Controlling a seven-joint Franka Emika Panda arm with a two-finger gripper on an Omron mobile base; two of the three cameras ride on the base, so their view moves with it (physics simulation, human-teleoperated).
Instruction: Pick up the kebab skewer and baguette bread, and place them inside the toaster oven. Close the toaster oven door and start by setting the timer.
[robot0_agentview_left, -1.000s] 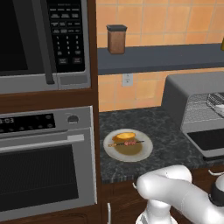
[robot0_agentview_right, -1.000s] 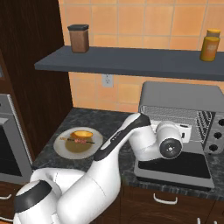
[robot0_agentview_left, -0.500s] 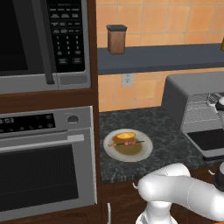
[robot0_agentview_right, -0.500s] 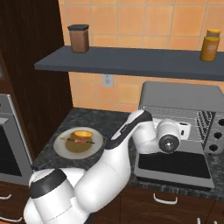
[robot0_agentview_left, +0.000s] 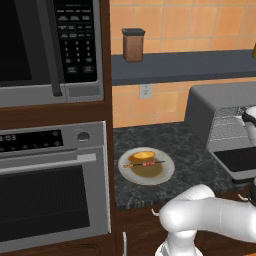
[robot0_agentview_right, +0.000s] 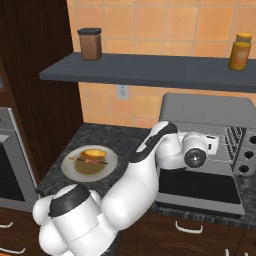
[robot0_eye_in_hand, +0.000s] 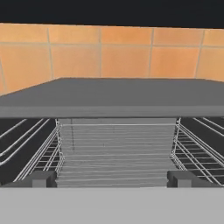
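The kebab skewer (robot0_agentview_left: 144, 163) (robot0_agentview_right: 89, 160) lies across a white plate (robot0_agentview_left: 162, 174) (robot0_agentview_right: 70, 167) on the dark counter. The baguette bread (robot0_agentview_left: 141, 155) (robot0_agentview_right: 95, 153) sits just behind it on the same plate. To the right stands the toaster oven (robot0_agentview_left: 215, 100) (robot0_agentview_right: 210, 107). The toaster oven door (robot0_agentview_left: 242, 159) (robot0_agentview_right: 197, 186) is dropped flat open. My gripper (robot0_agentview_right: 214, 145) (robot0_eye_in_hand: 111, 179) is open and empty at the oven's mouth, above the door. It faces the bare wire rack (robot0_eye_in_hand: 116, 148) inside, far right of the plate.
A built-in wall oven (robot0_agentview_left: 50, 185) and microwave (robot0_agentview_left: 45, 45) fill the cabinet on the left. Above the counter, a shelf (robot0_agentview_right: 150, 70) carries a brown canister (robot0_agentview_right: 90, 44) and an orange jar (robot0_agentview_right: 239, 51). My arm reaches across the counter between plate and toaster oven.
My hand has lifted a little in front of the toaster oven opening. The plate, skewer and bread have not moved, and the jaws stay open.
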